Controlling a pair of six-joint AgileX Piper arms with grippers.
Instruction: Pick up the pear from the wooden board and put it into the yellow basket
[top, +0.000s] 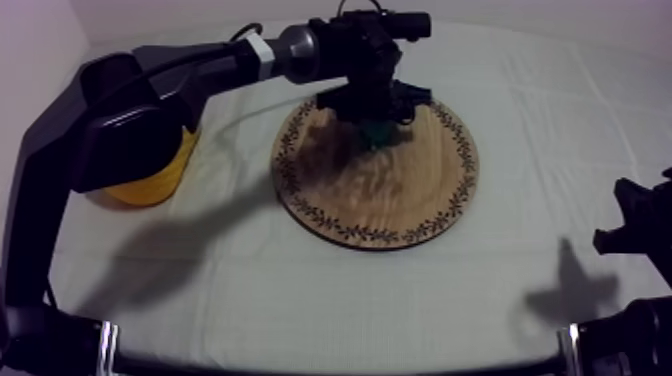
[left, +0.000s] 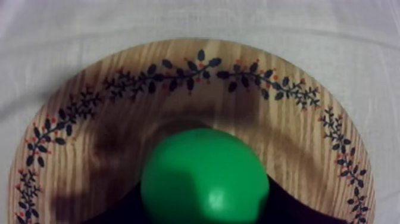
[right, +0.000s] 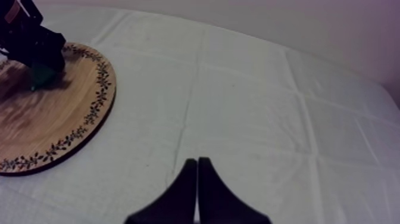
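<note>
Green pear (left: 202, 179) on wooden board (top: 400, 205)

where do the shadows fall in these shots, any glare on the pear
Top view: the left arm casts a broad shadow on the cloth and across the wooden board. Left wrist view: shadow rings the pear; a pale patch on it, no hard glare. Right wrist view: cloth evenly lit.

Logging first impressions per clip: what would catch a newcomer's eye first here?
The left gripper is down at the green pear on the far part of the board. Next, the basket at the table's left, partly behind the left arm, and the right gripper, shut, over bare cloth.
</note>
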